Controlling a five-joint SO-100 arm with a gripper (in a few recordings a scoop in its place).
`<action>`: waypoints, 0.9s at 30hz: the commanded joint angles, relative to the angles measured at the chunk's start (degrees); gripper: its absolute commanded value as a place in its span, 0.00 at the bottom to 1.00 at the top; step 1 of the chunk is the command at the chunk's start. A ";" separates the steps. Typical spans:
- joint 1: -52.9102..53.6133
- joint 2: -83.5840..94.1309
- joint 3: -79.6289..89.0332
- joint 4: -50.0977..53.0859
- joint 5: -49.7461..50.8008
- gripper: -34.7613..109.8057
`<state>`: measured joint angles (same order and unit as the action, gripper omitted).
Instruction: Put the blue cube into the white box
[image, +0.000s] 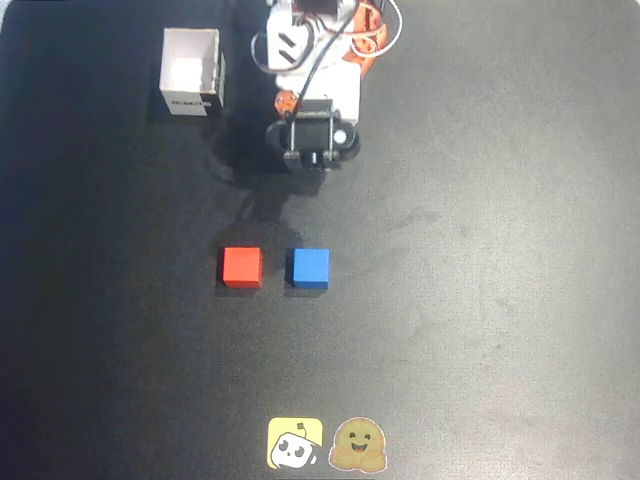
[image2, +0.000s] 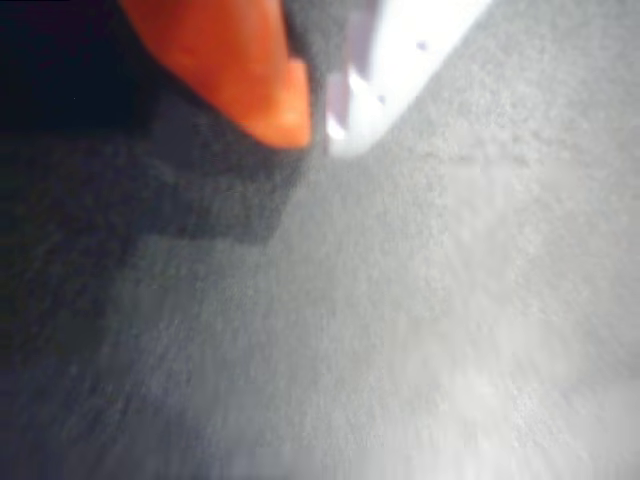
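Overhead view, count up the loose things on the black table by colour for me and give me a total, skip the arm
Blue: 1, the blue cube
Red: 1, the red cube
White: 1, the white box
Yellow: 1, the robot sticker
Tan: 1, the smiling-face sticker
Total: 5

Overhead view straight down on whole dark table (image: 500, 300), wrist view close, skimming same surface

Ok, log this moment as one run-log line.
gripper: shut, empty, above mat | blue cube: on mat, right of red cube, apart | white box: upper left, empty | step: cube not yet grasped
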<state>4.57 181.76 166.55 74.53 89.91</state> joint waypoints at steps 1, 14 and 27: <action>0.26 -8.96 -9.23 -0.62 -1.85 0.24; 0.26 -57.13 -48.16 -4.57 -5.89 0.24; -0.97 -78.31 -62.75 -7.65 -5.01 0.27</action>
<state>4.31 103.80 106.35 67.85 84.38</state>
